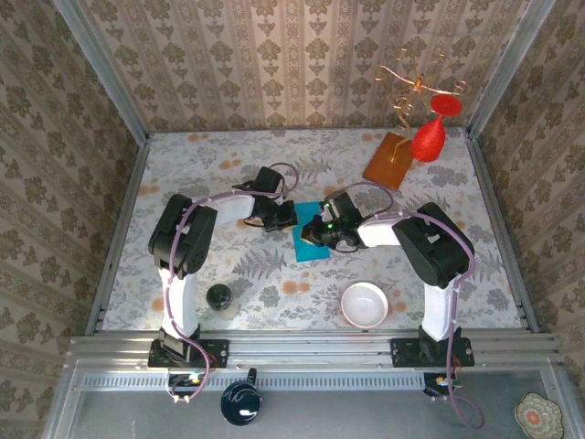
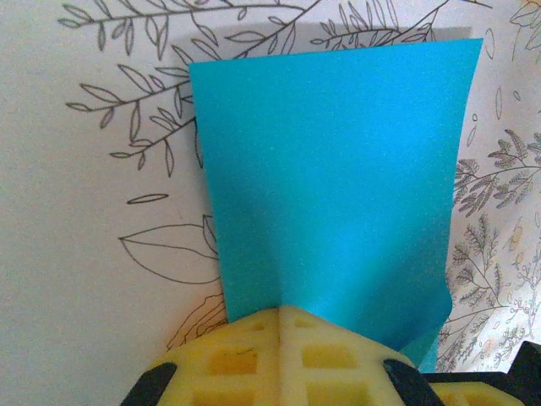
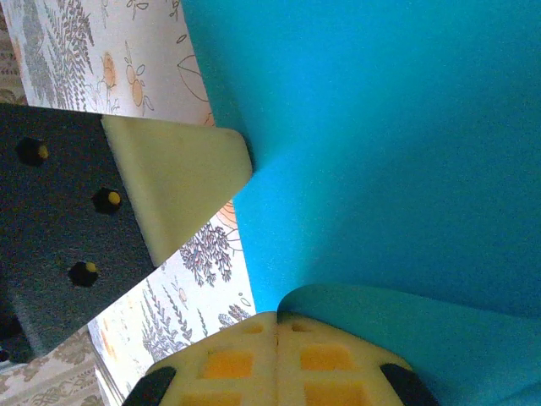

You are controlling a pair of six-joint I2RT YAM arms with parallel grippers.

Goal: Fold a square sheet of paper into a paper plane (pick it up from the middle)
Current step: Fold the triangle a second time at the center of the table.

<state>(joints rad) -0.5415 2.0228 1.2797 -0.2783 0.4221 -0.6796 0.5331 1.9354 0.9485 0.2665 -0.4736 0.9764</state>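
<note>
Top external view: left pincer (image 1: pixel 287 218) and right pincer (image 1: pixel 313 236) are both clamped on the square sheet of paper (image 1: pixel 306 252), up-left of the white bowl (image 1: pixel 364 305). Folding looks barely begun, with no pointed plane yet.

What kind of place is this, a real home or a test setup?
Probably a small robot test booth, not a home: wallpapered panels close in the table, two arms are bolted to an aluminium rail, and props like a white bowl sit around.
</note>
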